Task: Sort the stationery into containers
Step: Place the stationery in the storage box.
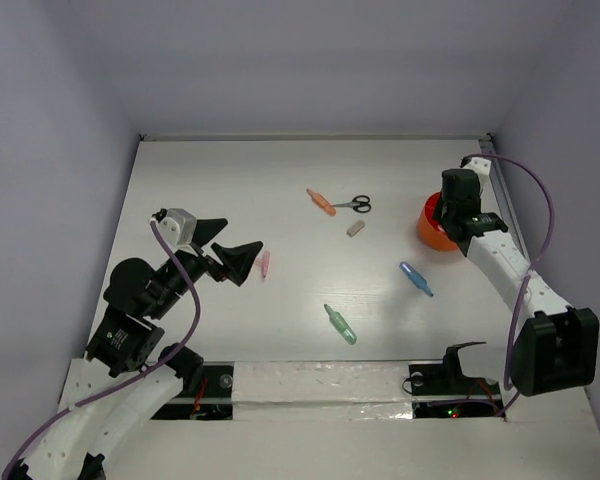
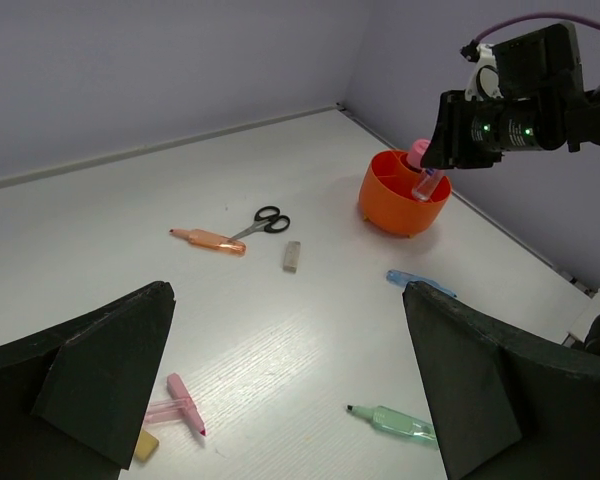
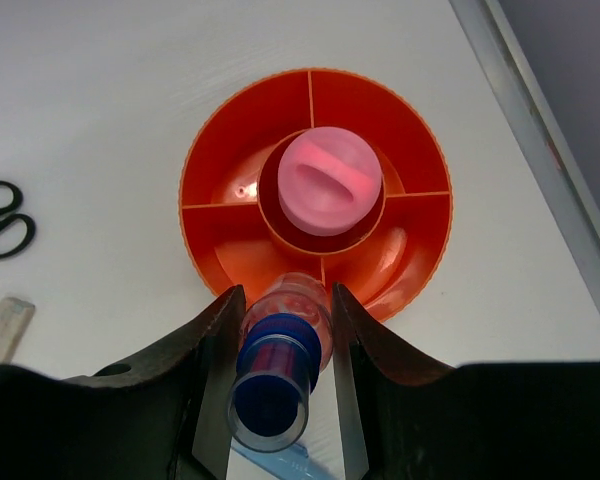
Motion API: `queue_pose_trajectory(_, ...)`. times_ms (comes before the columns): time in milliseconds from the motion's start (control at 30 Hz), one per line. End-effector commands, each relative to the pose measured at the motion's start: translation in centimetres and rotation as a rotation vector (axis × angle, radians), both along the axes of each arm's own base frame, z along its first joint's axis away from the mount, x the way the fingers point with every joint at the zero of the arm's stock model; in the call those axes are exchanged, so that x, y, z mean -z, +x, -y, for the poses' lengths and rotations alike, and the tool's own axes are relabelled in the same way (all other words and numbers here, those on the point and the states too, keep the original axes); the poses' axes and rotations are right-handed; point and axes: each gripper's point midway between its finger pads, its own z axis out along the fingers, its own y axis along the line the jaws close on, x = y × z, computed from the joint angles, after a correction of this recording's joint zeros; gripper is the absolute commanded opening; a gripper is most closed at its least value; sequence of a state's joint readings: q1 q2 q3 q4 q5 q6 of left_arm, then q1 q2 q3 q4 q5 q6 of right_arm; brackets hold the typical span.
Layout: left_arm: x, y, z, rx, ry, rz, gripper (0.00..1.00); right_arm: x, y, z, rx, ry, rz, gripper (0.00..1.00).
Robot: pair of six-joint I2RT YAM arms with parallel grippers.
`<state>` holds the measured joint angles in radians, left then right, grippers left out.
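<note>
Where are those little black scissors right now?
In the top view the scissors lie toward the far middle of the table, just right of the orange marker, beyond the grey eraser and left of the orange bowl.

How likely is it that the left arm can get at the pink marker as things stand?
Probably yes: the open left gripper is high above the table, well away from the pink marker, but with nothing between them.

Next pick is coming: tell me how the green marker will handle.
The green marker looks round-barrelled, so it may roll if pushed sideways. Small translucent plastic suggests light and stiff. Its glossy surface could be slippery.
</note>
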<state>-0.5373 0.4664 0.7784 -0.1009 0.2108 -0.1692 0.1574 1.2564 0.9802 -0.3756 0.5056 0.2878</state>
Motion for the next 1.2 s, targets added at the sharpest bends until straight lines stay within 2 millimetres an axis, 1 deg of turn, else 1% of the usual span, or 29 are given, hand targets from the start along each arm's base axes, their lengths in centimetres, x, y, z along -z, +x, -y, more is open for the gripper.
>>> queue_pose_trajectory(0,-1.0,-0.1,0.2,0.008,-0.023,0.034,0.99,-0.3,1.4,-0.6,-0.013,0.034,0.054,0.03)
queue_pose_trajectory(67,-1.1,0.0,0.2,0.007,-0.023,0.034,0.99,0.2,1.4,-0.8,-0.02,0.044,0.045,0.04)
queue_pose_trajectory(167,-1.0,0.1,0.2,0.007,-0.021,0.03,0.99,0.7,1.3,-0.8,-0.017,0.045,0.031,0.08)
queue_pose_trajectory(200,-0.9,0.1,0.3,0.008,-0.019,0.027,0.99,0.7,1.2,-0.8,-0.015,0.045,0.03,0.16)
queue_pose_trajectory(233,-0.8,0.2,0.3,0.005,-0.018,0.025,0.99,0.7,1.2,-0.7,-0.012,0.042,0.029,0.22)
queue_pose_trajectory(267,-0.8,0.2,0.3,0.005,-0.018,0.025,0.99,0.6,1.1,-0.6,-0.005,0.041,0.032,0.3)
queue_pose_trajectory(300,-0.8,0.2,0.3,0.005,-0.017,0.024,0.99,0.3,1.1,-0.5,0.002,0.039,0.04,0.48)
queue_pose_trajectory(367,-0.7,0.3,0.3,0.002,-0.015,0.02,0.99,-0.4,1.0,-0.4,0.0,0.037,0.059,0.6)
queue_pose_trajectory(400,-0.6,0.4,0.4,0.004,-0.014,0.017,0.99,-0.7,1.1,-0.4,-0.002,0.035,0.065,0.68)
queue_pose_trajectory(500,-0.5,0.5,0.4,0.002,-0.011,0.013,0.99,-1.9,1.2,-0.6,-0.018,0.035,0.088,0.77)
queue_pose_trajectory(567,-0.4,0.6,0.4,0.001,-0.008,0.008,0.99,-2.8,1.3,-0.7,-0.029,0.038,0.102,0.79)
queue_pose_trajectory(633,-0.5,0.6,0.4,0.001,-0.009,0.011,0.99,-3.4,1.5,-1.8,-0.088,0.067,0.116,0.8)
queue_pose_trajectory(667,-0.5,0.6,0.4,0.001,-0.009,0.011,0.99,-3.6,1.5,-2.6,-0.118,0.085,0.123,0.8)
queue_pose_trajectory(733,-0.3,0.7,0.4,-0.002,-0.006,0.006,0.99,-3.8,1.5,-6.2,-0.226,0.125,0.129,0.8)
queue_pose_trajectory(767,-0.2,0.7,0.4,-0.002,-0.004,0.003,0.99,-3.7,1.6,-6.3,-0.225,0.128,0.126,0.8)
queue_pose_trajectory(800,-0.2,0.7,0.5,-0.002,-0.004,0.003,0.99,-3.2,1.5,-8.1,-0.26,0.124,0.11,0.8)
queue_pose_trajectory(900,0.0,1.1,0.3,-0.015,0.0,-0.005,0.99,-2.5,1.7,-10.8,-0.302,0.133,0.099,0.8)
queue_pose_trajectory(933,0.0,1.2,0.3,-0.018,0.002,-0.005,0.99,-1.7,1.8,-12.3,-0.332,0.133,0.084,0.8)
queue_pose_trajectory(1000,0.2,1.2,0.3,-0.019,0.004,-0.009,0.99,-0.7,2.1,-13.9,-0.359,0.16,0.069,0.78)
queue_pose_trajectory(1033,0.2,1.3,0.3,-0.019,0.006,-0.012,0.99,0.5,2.4,-15.0,-0.38,0.165,0.048,0.77)
queue_pose_trajectory(1100,0.2,1.4,0.3,-0.024,0.007,-0.013,0.99,1.2,2.8,-15.3,-0.361,0.154,0.036,0.77)
queue_pose_trajectory(1133,0.4,1.5,0.3,-0.027,0.01,-0.016,0.99,1.4,2.9,-15.1,-0.348,0.146,0.03,0.77)
queue_pose_trajectory(1167,0.5,1.5,0.3,-0.027,0.012,-0.02,0.99,1.2,3.0,-14.9,-0.341,0.14,0.037,0.77)
